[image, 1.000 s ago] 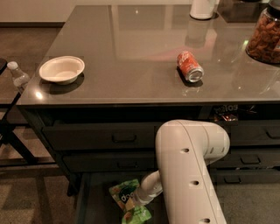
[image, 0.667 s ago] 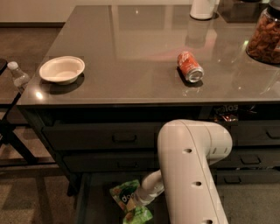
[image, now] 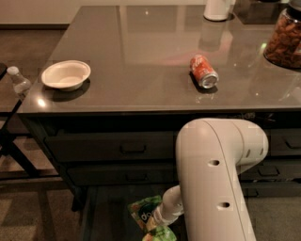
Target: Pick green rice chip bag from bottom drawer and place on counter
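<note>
The green rice chip bag (image: 145, 210) is seen crumpled in the open bottom drawer (image: 107, 217), held in the gripper and being lifted from the drawer's dark floor at the lower edge of the view. The gripper (image: 158, 222) is found right at the bag, at its right-hand side and against its crinkled top; the gripper's end is hidden against the foil. The white arm (image: 218, 179) is seen just right of the bag, bent over and reaching down to it.

Directly above the bag, two shut handled drawers (image: 131, 149) are stacked, and above those the glossy counter (image: 141, 56) is spread. Up and to the right of the bag, a red soda can (image: 203, 71) is laid on its side. Up and to the left of the bag, a white bowl (image: 66, 74) is set near the counter's edge. Further left, off the counter, a clear bottle (image: 19, 81) is glimpsed. Far up and right of the bag, a jar of brown snacks (image: 284, 40) and a white container (image: 218, 9) are placed.
</note>
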You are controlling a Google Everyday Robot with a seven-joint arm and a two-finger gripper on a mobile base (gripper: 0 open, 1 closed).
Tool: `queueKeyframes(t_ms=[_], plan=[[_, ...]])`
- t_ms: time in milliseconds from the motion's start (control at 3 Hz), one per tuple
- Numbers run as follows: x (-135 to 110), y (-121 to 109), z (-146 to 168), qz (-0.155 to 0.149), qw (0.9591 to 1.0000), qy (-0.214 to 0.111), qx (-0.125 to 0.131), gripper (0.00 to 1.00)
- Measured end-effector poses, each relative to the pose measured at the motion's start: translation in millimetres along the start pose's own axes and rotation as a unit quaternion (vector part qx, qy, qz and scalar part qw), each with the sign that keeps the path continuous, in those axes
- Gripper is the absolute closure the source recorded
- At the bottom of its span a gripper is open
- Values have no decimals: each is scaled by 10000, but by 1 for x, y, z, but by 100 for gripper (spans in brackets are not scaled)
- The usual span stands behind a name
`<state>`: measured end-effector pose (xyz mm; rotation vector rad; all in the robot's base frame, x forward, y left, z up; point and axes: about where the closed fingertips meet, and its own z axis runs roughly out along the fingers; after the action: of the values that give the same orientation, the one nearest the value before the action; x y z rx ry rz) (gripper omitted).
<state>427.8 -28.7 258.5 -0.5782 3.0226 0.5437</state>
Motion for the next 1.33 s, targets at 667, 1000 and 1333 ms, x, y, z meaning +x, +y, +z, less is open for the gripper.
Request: queueKeyframes(t_ms=[667,1000,1333], plan=[[45,-5,-37,147,9998,77,141,100],[37,1,-51,111,9998,-76,112,100],[36,11,-91,-8,9994,-333,70,100]])
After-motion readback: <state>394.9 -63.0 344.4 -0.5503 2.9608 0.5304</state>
